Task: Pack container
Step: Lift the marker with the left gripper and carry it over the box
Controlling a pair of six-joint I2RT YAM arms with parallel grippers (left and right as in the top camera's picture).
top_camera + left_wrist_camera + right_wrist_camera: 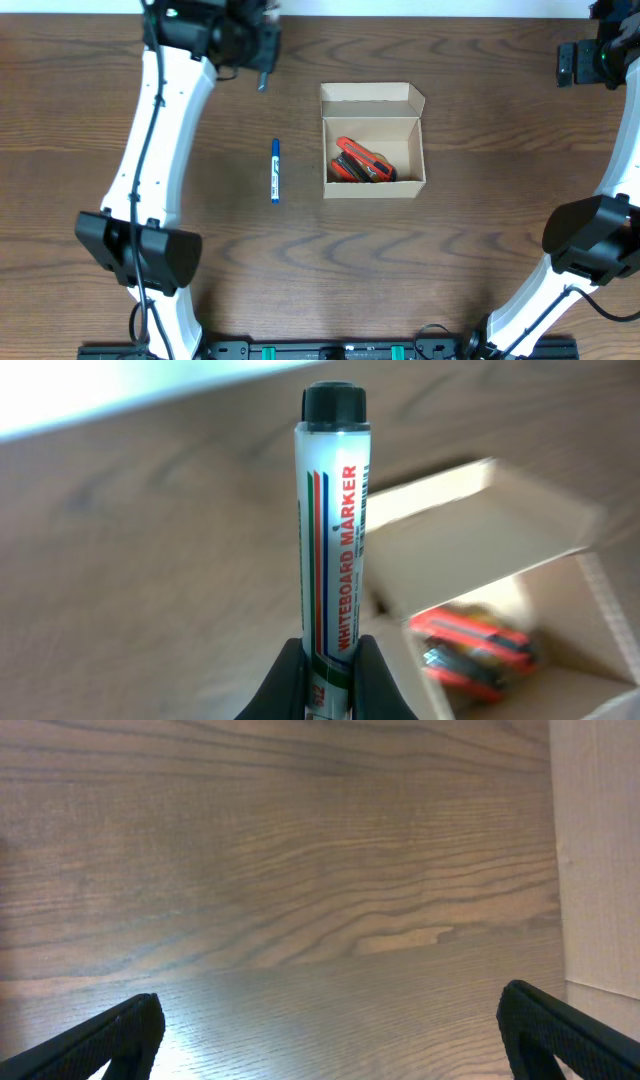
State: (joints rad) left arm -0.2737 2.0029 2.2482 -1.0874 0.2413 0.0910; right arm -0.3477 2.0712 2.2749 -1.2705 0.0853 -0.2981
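Container (375, 189) sits a little right of the table's (480, 230) middle, its flap lid (372, 94) folded back toward the far edge and its top open. Red and black items (360, 163) lie low inside, toward the near wall, leaving bare cardboard in the far half.

From the left: the left arm (160, 140) reaches up along the left side toward the far edge. The left gripper (262, 62) hangs there, off to the far left of the box and well apart from it. In its wrist view the left gripper (330, 665) is clamped on the lower end of a whiteboard marker (328, 540), black cap pointing away from the fingers (290, 680). The box behind it is blurred, open mouth facing the camera.

Next, a blue marker (275, 171) lies flat on the wood, running near to far, between the left arm and the box's left wall. It touches neither, with a clear strip of table on both sides.

Right of the box, open wood runs to the right arm (600, 240). The right gripper (580, 62) waits at the far right corner, by the table's edge. In its wrist view the right gripper (330, 1035) has its jaws spread wide, nothing between them, bare wood below and a pale surface along the right border.
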